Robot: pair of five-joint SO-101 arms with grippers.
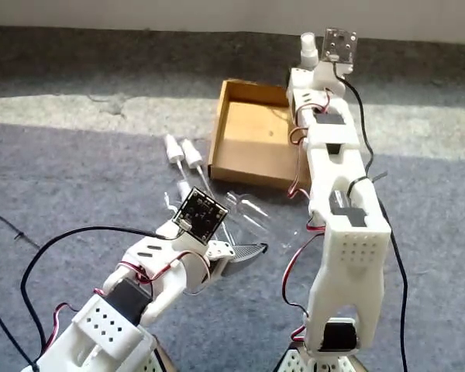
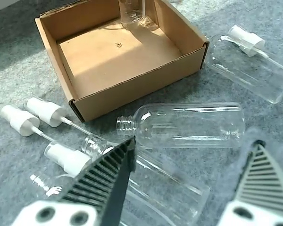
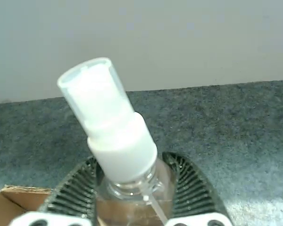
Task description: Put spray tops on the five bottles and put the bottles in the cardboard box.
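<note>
Nearest the lens, the left gripper [image 2: 186, 193] has its ribbed fingers [image 2: 108, 183] spread wide with nothing between them. The left arm [image 1: 132, 287] is bent low over the grey carpet [image 1: 62, 178], gripper tilted down just above a clear uncapped bottle [image 2: 165, 188] lying flat, and one finger overlaps its neck. Just beyond, a second uncapped bottle [image 2: 188, 125] lies on its side, neck toward three loose spray tops [image 2: 47, 111]: two side by side near the box corner, the third beside the first bottle's neck. On the other side an uncapped bottle with a loose spray top against its side lies flat near the box's other near corner. The cardboard box [image 2: 132, 89] sits open past them. The right gripper [image 3: 134, 165] is clamped on the shoulder of the held bottle [image 3: 132, 193], whose spray top [image 3: 111, 122] is fitted and tilted. In the high view the right arm [image 1: 337, 201] stretches long beside the box's side wall, the held bottle raised at the far corner. The left wrist view shows that bottle's lower part at the box's far wall, which the arm hides in the high view. The lying bottles are faint from above, partly behind the left arm.
</note>
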